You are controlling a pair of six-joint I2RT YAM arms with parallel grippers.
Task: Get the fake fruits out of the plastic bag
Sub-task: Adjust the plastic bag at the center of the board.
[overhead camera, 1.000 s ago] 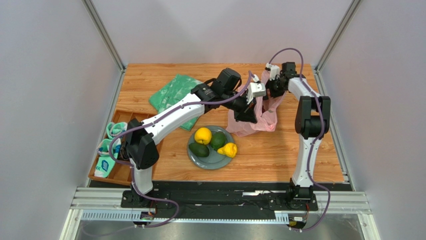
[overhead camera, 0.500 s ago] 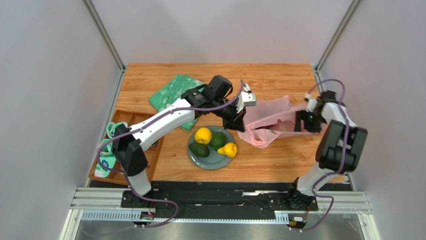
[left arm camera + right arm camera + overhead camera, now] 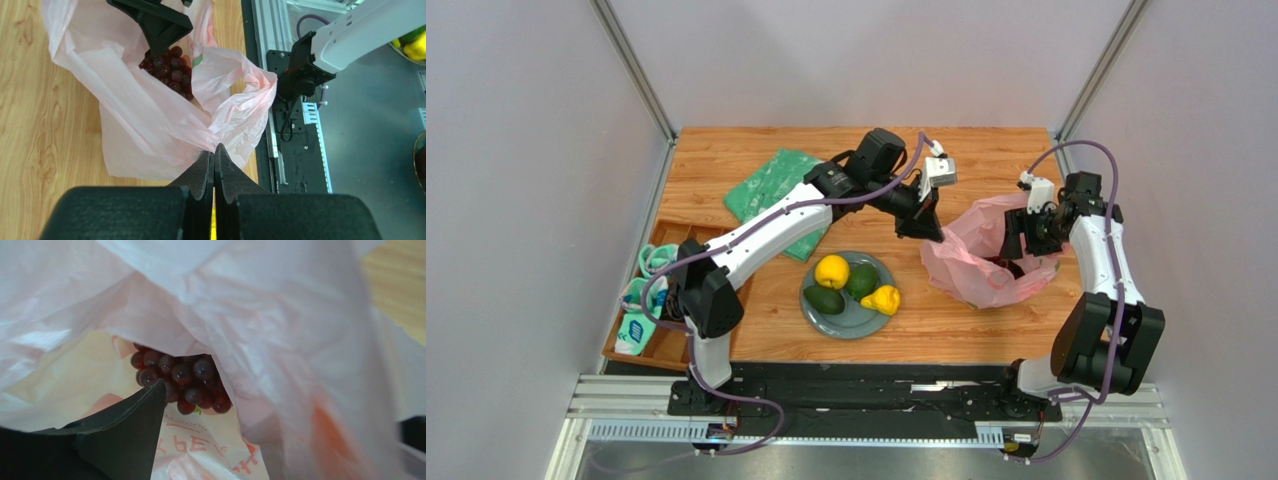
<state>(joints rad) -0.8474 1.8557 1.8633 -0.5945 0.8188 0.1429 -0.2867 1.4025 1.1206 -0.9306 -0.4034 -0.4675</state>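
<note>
While my left gripper (image 3: 215,149) clamps the plastic bag (image 3: 135,120), my right gripper (image 3: 159,30) is inside. Its spread I cannot tell.

A: Entry, bench (image 3: 986,150) layout. Where is the plate (image 3: 851,325)?
B: Centre, towards the near edge. On it: citrus (image 3: 832,271) at the left rear, one avocado (image 3: 824,299) in front of it, the second avocado (image 3: 861,281) to its right, lumpy fruit (image 3: 884,299) at the right front.
A: Plastic bag (image 3: 971,262)?
B: Right of the plate, apart from it. Grape bunch (image 3: 167,70) lies inside.
A: End effectors?
B: Left end effector (image 3: 215,152) pinches the bag's edge on the plate side. Right end effector (image 3: 1018,236) reaches into the bag mouth from the right, one finger (image 3: 125,425) beside the grapes.
A: Rest?
B: Flat patterned bag (image 3: 771,190) behind and left of the plate; compartment tray (image 3: 666,345) at the bench's left edge.
</note>
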